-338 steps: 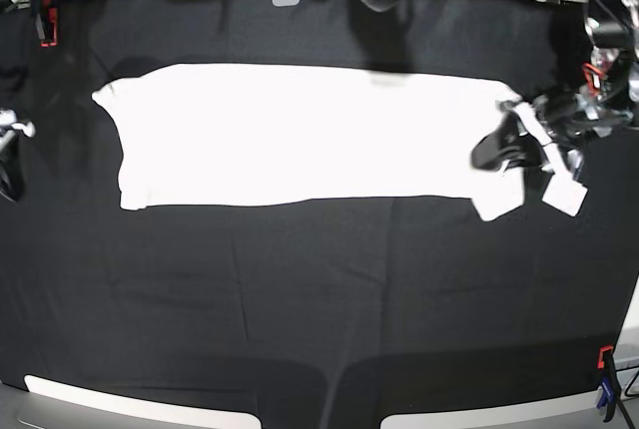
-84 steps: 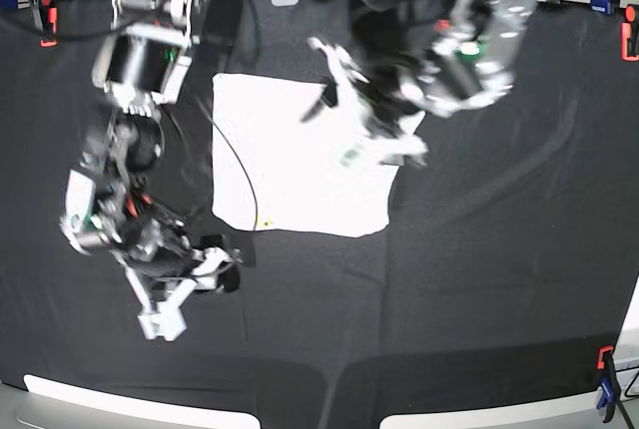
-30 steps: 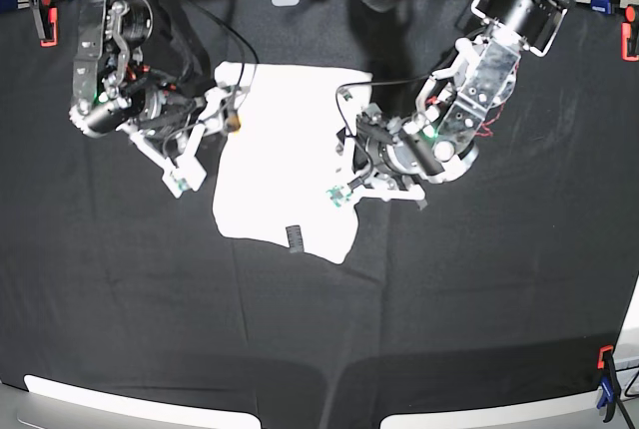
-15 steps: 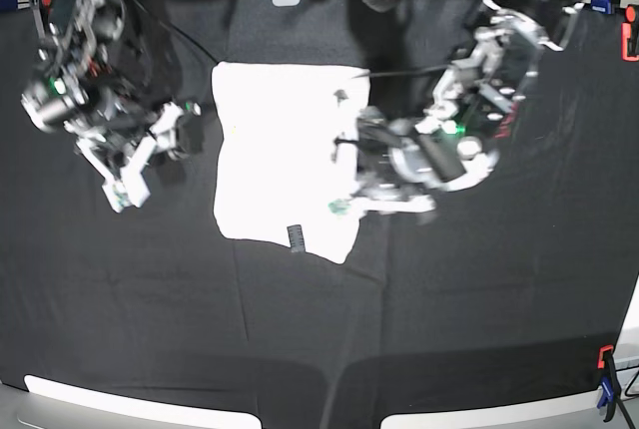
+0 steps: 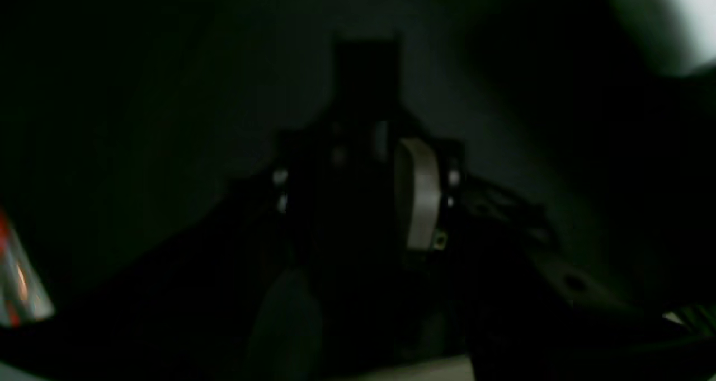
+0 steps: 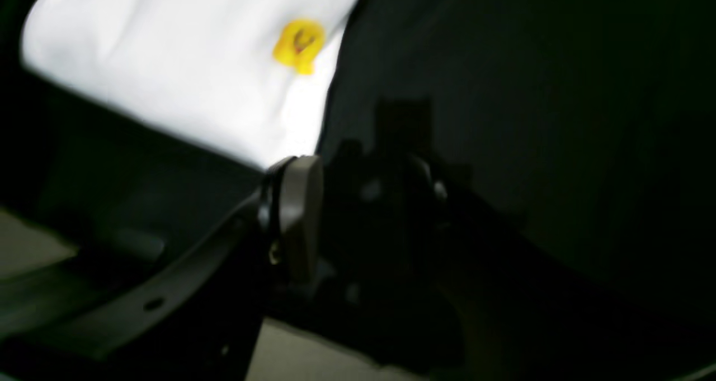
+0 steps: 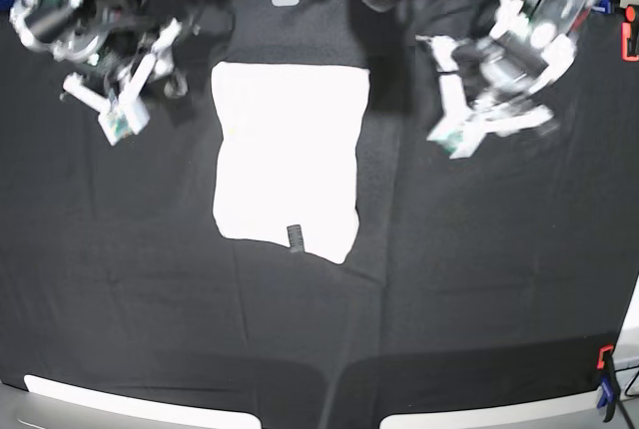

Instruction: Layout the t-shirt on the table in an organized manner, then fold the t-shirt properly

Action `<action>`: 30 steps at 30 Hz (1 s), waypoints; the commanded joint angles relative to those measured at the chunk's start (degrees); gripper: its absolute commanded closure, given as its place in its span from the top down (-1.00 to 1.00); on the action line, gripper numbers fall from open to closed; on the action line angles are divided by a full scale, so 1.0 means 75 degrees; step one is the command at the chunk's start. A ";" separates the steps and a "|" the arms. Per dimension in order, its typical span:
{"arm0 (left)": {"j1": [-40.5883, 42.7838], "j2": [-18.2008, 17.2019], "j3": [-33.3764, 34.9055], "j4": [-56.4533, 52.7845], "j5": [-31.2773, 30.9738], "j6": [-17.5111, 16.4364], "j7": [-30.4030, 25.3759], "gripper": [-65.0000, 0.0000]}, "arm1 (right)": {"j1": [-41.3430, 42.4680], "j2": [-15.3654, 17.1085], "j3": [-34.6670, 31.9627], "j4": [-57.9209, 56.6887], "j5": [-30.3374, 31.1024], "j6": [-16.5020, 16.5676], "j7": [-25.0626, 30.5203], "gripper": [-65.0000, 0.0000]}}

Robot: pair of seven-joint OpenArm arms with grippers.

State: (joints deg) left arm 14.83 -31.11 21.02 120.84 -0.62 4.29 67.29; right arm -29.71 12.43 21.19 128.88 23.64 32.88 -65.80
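Overhead, the right gripper (image 7: 122,100) hangs at the left above the table (image 7: 479,279), apart from the folded white t-shirt (image 7: 287,150); its fingers look spread with nothing between them, though blur softens the tips. The t-shirt lies mid-table as a tall folded rectangle, its lower edge uneven, with a small dark tag (image 7: 295,237) near the bottom. To the right, the left gripper (image 7: 464,125) is smeared by motion, so whether its jaws stand apart or together I cannot tell. The left wrist view is almost wholly dark. The right wrist view catches a white t-shirt corner with a yellow mark (image 6: 299,44).
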 commanded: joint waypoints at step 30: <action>0.4867 0.0883 -0.2192 -0.5374 -0.0466 -0.1585 -0.4118 -0.34 | -0.3695 0.1003 -0.0705 -0.3331 -0.0472 0.0038 0.2320 -0.27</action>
State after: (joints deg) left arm 50.13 -24.08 4.69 79.40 -4.05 -7.60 36.27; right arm -56.45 19.64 15.51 102.85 19.53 32.93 -48.42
